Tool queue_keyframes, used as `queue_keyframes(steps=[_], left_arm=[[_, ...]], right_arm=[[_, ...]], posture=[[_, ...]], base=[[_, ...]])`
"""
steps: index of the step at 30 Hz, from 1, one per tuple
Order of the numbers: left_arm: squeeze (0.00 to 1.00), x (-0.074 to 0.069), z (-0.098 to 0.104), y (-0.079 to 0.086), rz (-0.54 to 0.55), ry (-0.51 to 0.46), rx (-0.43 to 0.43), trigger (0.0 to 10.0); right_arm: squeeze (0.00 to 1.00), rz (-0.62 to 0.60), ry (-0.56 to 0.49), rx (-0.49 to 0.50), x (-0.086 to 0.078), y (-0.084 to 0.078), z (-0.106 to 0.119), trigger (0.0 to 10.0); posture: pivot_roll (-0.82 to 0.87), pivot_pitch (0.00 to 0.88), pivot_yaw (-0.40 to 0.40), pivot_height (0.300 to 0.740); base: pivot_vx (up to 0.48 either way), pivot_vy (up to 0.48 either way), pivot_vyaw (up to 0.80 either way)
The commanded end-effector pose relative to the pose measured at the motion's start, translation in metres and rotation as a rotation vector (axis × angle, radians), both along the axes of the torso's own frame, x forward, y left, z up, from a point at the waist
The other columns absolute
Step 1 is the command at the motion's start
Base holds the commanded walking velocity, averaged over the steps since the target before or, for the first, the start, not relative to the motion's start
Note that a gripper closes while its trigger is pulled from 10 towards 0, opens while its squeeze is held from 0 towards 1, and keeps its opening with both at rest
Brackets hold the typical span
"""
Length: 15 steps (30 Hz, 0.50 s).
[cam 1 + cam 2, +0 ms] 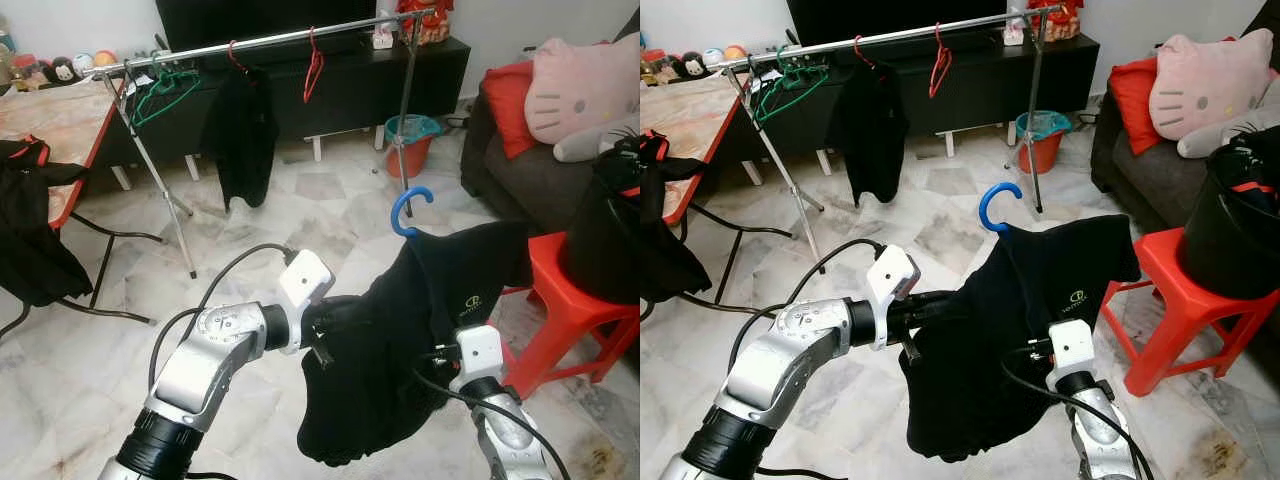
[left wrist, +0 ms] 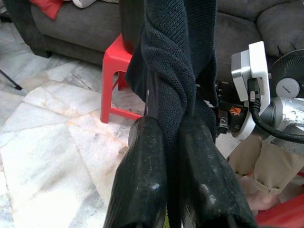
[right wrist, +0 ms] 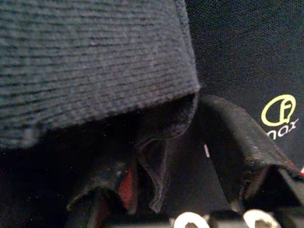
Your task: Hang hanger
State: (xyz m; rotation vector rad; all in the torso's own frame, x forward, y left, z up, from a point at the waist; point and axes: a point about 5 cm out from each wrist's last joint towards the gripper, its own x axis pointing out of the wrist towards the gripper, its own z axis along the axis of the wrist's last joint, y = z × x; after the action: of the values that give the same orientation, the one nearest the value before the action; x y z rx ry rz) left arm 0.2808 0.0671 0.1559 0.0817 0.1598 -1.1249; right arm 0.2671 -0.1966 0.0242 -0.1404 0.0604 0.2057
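Black garment on blue hanger, held still by the left hand only.

Landmark: clothes rail (image 1: 270, 40), far across the marble floor (image 1: 330, 210). Left of it, a table (image 1: 60, 125) with dark cloth draped over its edge; on the rail, green hangers (image 1: 160, 92), a hung black garment (image 1: 240, 135), an empty red hanger (image 1: 313, 68). Well short of the rail, the left hand (image 2: 173, 137) is pinched tight on a twisted fold of the black garment (image 1: 400, 340); the blue hanger (image 1: 410, 210) has its hook standing up above the collar; the right hand (image 3: 190, 156) is open, with cloth loose between its fingers. Right of the rail: red stool (image 1: 575, 300), sofa (image 1: 520, 160). Risk, as judged: the only hold is on fabric, not on the hanger, so the hanger could slip or tilt inside the garment, leaving the hook to miss the rail.
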Motion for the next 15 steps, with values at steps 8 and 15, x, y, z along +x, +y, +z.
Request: queue_keyframes(steps=[8,15], left_arm=[[0.00,-0.0005,0.0116,-0.0016,-0.016,-0.034,-0.031,10.0],[0.00,-0.0002,0.0115,-0.0014,-0.013,-0.035,-0.031,10.0]], right_arm=[[0.00,-0.007,-0.001,-0.001,0.0016,0.0012,0.0001,0.0],[0.00,-0.008,0.000,-0.001,0.0019,0.0014,0.0000,0.0]], posture=[[-0.18,0.000,0.061,0.740],[-0.18,0.000,0.061,0.740]], base=[[0.000,0.000,0.00],[0.000,0.000,0.00]])
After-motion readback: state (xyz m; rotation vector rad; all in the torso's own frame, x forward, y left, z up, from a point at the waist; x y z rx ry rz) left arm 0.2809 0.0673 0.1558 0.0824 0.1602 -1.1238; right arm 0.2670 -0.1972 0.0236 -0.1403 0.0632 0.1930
